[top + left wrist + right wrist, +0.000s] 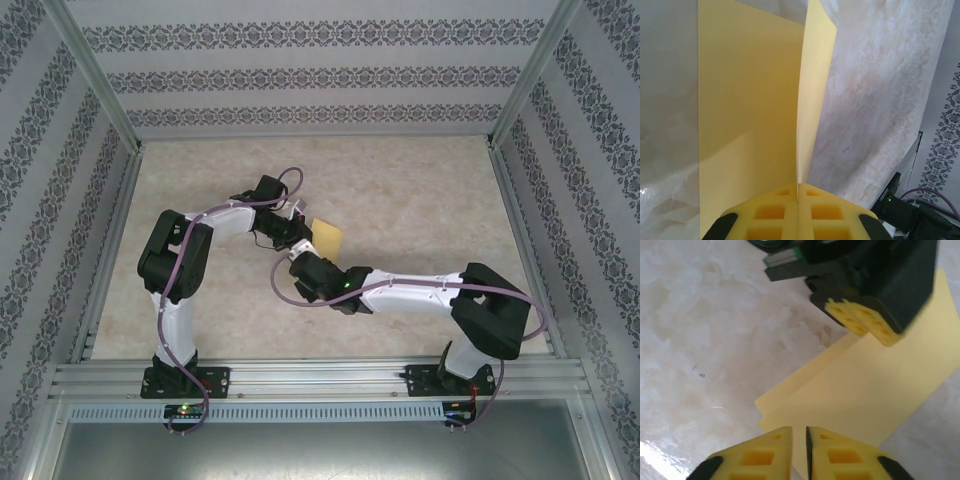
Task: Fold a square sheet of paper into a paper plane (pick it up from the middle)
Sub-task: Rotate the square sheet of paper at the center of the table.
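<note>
The square sheet of paper is yellow-orange and lies folded over into two layers near the middle of the table. My left gripper is shut on it at the crease. From there one flap spreads flat to the left and the other flap stands up on edge. In the right wrist view the doubled sheet rests on the table with its two layers slightly offset, and the left gripper's yellow fingers pinch its far side. My right gripper hovers over the sheet's near edge, its jaws a narrow gap apart with nothing between them.
The pale marbled tabletop stretches out around the paper. Patterned walls with metal posts enclose it on three sides. Both arms meet at the centre, the right forearm lying across the near half of the table.
</note>
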Tool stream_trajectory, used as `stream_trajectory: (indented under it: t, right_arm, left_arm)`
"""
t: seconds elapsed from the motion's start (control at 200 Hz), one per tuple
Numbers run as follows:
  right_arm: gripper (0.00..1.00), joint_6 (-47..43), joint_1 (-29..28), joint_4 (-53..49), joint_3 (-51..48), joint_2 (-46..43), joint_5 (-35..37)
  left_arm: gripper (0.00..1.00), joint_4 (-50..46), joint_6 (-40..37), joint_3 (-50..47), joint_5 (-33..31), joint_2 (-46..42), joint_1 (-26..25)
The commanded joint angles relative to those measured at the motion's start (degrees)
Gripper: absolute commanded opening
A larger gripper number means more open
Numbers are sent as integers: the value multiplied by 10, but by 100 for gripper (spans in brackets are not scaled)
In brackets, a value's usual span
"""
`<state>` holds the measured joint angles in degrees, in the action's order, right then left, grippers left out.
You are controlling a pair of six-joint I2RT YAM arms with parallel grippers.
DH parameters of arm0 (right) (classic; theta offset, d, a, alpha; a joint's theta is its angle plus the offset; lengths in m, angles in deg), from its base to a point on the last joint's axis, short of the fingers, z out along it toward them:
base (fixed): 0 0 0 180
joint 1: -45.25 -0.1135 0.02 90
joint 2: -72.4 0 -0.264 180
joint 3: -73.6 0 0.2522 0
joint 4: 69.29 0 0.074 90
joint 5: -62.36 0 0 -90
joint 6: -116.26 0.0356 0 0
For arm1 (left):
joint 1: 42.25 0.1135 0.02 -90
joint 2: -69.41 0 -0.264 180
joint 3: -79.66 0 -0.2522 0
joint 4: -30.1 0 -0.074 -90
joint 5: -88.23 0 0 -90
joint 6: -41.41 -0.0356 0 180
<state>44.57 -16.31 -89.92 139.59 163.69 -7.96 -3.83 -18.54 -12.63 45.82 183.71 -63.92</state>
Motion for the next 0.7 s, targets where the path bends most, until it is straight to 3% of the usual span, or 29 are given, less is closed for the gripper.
stream_trajectory:
  t: [0.0,0.09,0.225,0.405,0.584,0.694]
  right_arm:
    - [44,27,13,45,-33,-43,-40]
    - [61,24,19,64,-41,-47,-77]
    - [65,4,-4,1,15,6,-41]
    - [69,10,-33,-61,74,75,71]
    - [64,22,-35,-79,81,86,107]
    - [48,16,-35,-68,74,78,96]
  left_arm:
    - [0,-5,-5,10,8,-9,0]
    - [0,-5,-4,10,10,-10,0]
    - [0,-3,-2,11,11,-10,0]
    - [0,-4,-2,12,11,-11,0]
    - [0,-8,-4,12,9,-11,0]
    - [0,-7,-4,12,8,-11,0]
